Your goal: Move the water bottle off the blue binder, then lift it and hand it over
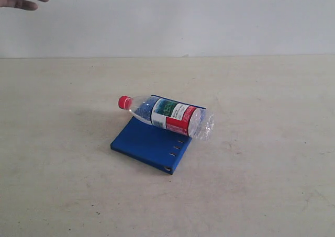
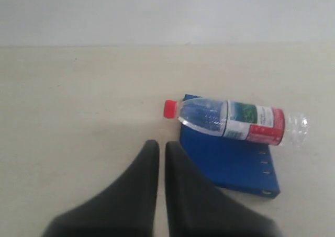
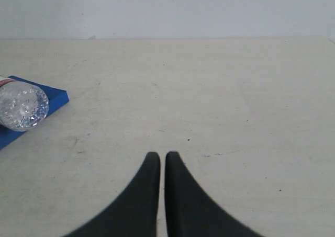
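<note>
small clear crinkled plastic water bottle (image 1: 166, 116) with red cap is lying sideways across flat bright-blue ring binder (image 1: 144, 143) on bench (image 1: 261, 184) | left gripper (image 2: 162, 148) and right gripper (image 3: 162, 156) are hovering pressed together, empty | probably light, squashy, prone to rolling; labelled middle is looking best to grasp

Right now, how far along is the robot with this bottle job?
Nothing looks done: the water bottle lies on its side on the blue binder. Nothing is in hand: the left gripper and right gripper are shut, empty, clear of both. Left: moving the bottle off, then the lift and handover.
</note>
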### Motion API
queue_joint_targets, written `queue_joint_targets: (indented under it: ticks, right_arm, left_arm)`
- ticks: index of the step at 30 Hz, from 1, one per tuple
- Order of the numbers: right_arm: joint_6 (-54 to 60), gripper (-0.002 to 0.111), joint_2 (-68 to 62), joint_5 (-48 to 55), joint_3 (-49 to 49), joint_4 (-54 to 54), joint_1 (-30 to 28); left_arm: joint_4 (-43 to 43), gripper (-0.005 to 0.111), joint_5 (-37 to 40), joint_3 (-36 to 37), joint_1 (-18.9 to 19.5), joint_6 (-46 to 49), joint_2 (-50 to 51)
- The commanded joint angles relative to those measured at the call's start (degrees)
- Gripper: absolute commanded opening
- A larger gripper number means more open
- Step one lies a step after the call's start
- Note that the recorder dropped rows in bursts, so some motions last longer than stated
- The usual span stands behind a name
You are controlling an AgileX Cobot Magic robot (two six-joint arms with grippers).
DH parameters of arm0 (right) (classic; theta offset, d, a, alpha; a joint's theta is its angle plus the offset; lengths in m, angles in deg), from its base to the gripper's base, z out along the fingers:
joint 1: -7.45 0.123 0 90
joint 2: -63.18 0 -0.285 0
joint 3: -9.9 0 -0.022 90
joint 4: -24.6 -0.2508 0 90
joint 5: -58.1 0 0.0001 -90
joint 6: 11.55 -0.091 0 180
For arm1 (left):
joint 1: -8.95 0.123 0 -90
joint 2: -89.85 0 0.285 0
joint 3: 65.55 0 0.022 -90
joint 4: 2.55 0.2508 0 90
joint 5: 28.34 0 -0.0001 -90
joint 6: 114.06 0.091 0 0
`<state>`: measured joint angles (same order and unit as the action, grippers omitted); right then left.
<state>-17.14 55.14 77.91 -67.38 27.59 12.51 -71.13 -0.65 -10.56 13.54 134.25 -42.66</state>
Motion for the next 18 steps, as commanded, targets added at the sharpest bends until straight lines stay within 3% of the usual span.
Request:
queue_joint_targets:
  ticks: [1,5,9,12,18]
  right_arm:
    - [0.04,0.001,0.25,-0.65,0.07,0.12,0.11]
    - [0.04,0.001,0.25,-0.65,0.07,0.12,0.11]
    - [0.04,0.001,0.25,-0.65,0.07,0.12,0.11]
    - [0.04,0.001,0.25,-0.65,0.07,0.12,0.11]
    - [0.04,0.001,0.25,-0.65,0.07,0.12,0.11]
  left_arm:
    - [-3.62,0.006,0.72,-3.38,-0.13,14.23,8.23]
    - [-16.03,0.021,5.06,-6.32,-0.13,30.81,16.27]
    - [-20.81,0.044,15.18,-8.63,-0.13,51.64,23.99]
    - [-20.43,0.052,17.58,-10.26,-0.34,53.94,29.27]
    - [-15.69,0.053,8.05,-17.99,-10.01,53.86,42.2]
